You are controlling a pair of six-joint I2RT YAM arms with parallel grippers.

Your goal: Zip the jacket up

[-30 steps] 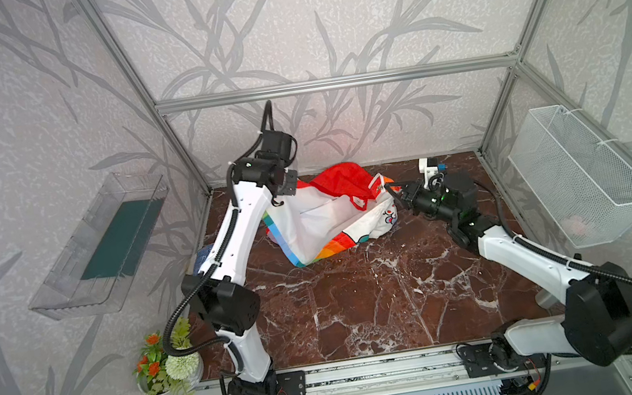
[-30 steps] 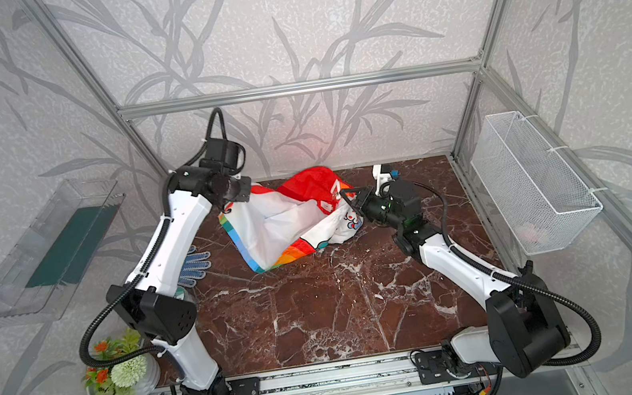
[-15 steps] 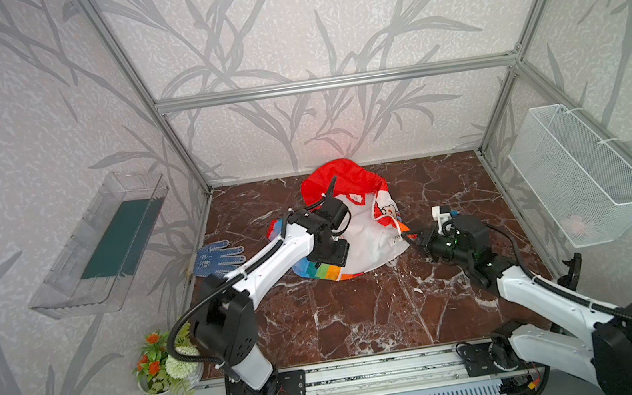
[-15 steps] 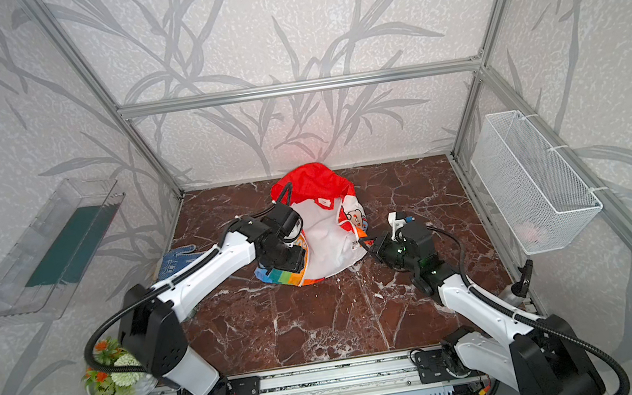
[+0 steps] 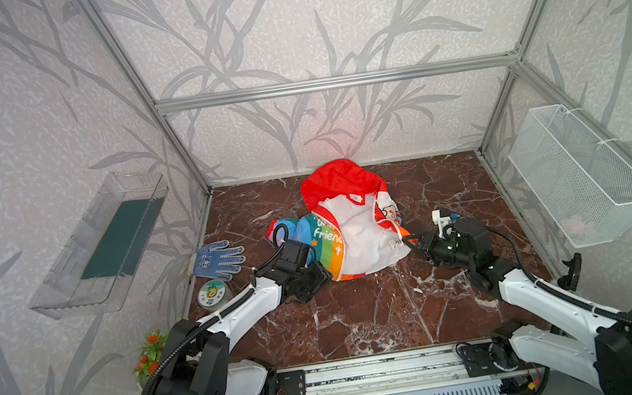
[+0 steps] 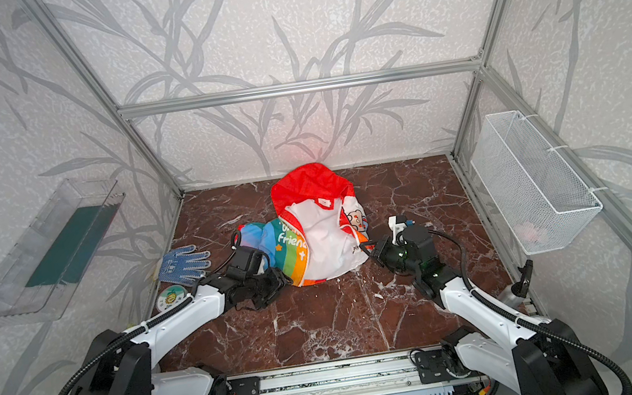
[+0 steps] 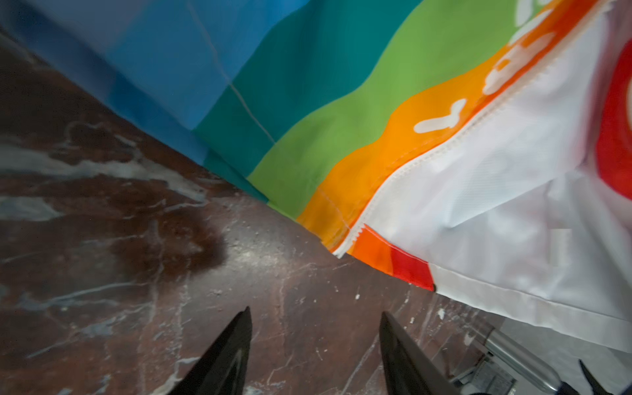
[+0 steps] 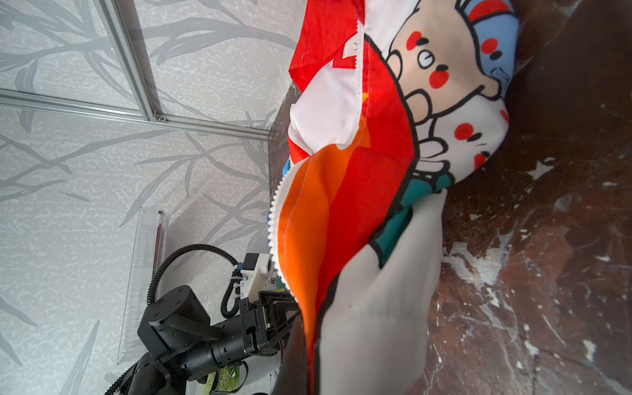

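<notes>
Now the right gripper (image 5: 410, 241) pinches the jacket (image 5: 358, 239) hem, jaws pressed together; the left gripper (image 7: 315, 310), jaws spread, should square up on the zipper end (image 7: 341, 252) before closing.

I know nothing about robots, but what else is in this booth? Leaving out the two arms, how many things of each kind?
child's jacket: 1
blue dotted work glove: 1
round labelled container: 1
small potted flowers: 1
clear wall tray: 1
white wire basket: 1
Total: 6
</notes>
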